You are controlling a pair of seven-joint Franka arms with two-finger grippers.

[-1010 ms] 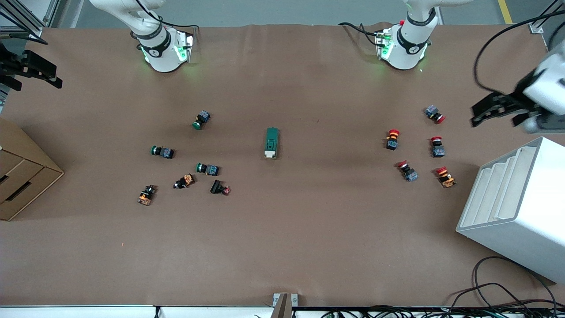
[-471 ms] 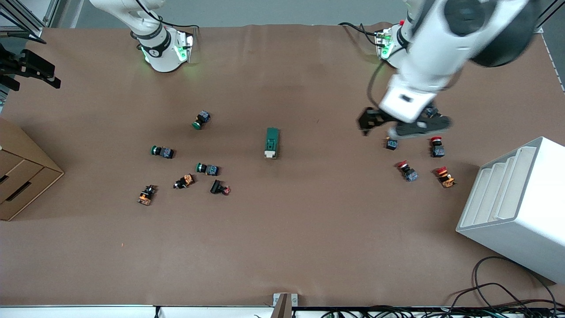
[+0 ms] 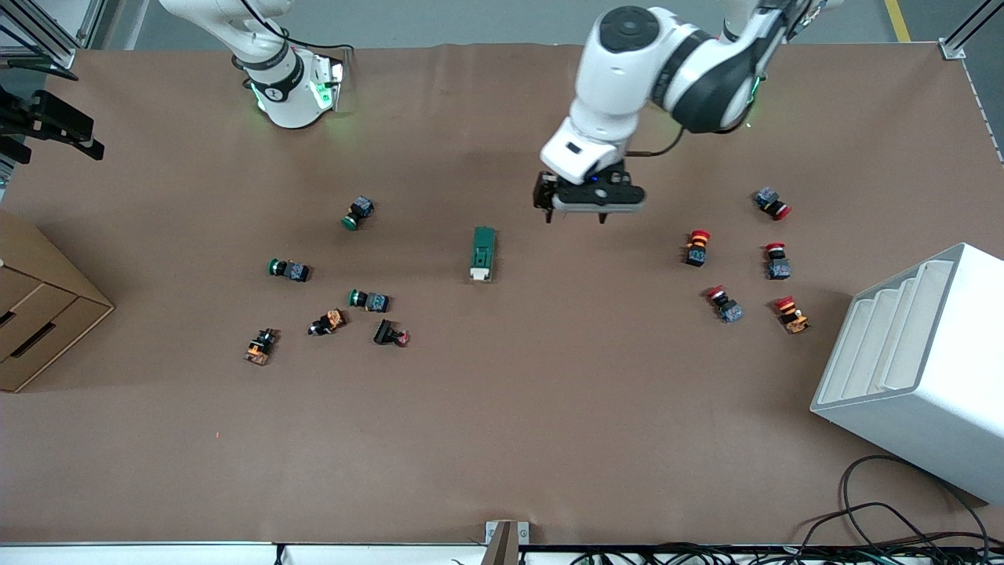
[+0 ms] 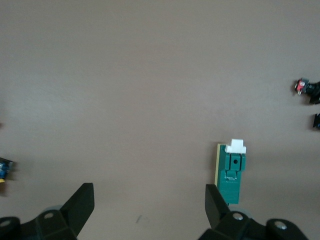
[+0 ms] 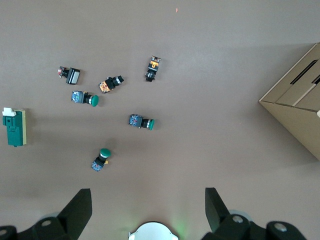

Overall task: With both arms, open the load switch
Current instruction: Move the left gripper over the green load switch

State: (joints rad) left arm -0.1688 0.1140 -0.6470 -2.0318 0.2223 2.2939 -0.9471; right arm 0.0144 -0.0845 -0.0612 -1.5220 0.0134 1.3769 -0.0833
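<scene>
Since the earlier frames, left arm has swung in from the white rack's end of the table; left gripper (image 3: 576,217) now hangs over bare table mat near the middle, toward the left arm's end from the load switch (image 3: 483,253). Load switch itself unchanged: flat on the brown mat (image 3: 502,408), mid-table, long axis running toward the front camera, white tab at the end nearer that camera.

Left wrist view: both fingers (image 4: 80,207) spread wide, nothing between them, only bare mat in the gap. Load switch (image 4: 231,171) lies outside the gap, just off one fingertip, not touched by it. Fingers clear of the table surface as far as can be told.

Right arm waits, drawn back high over its own base; right gripper (image 5: 147,212) stands with its fingers wide apart and empty, with the green-lit base showing between them. Right wrist view takes in the load switch (image 5: 14,127) at its edge, well apart from the fingers.

Green push buttons (image 3: 358,213) scattered toward the right arm's end; red push buttons (image 3: 696,246) toward the left arm's end. Cardboard box (image 3: 35,306) and white rack (image 3: 918,369) at the table's two ends.
</scene>
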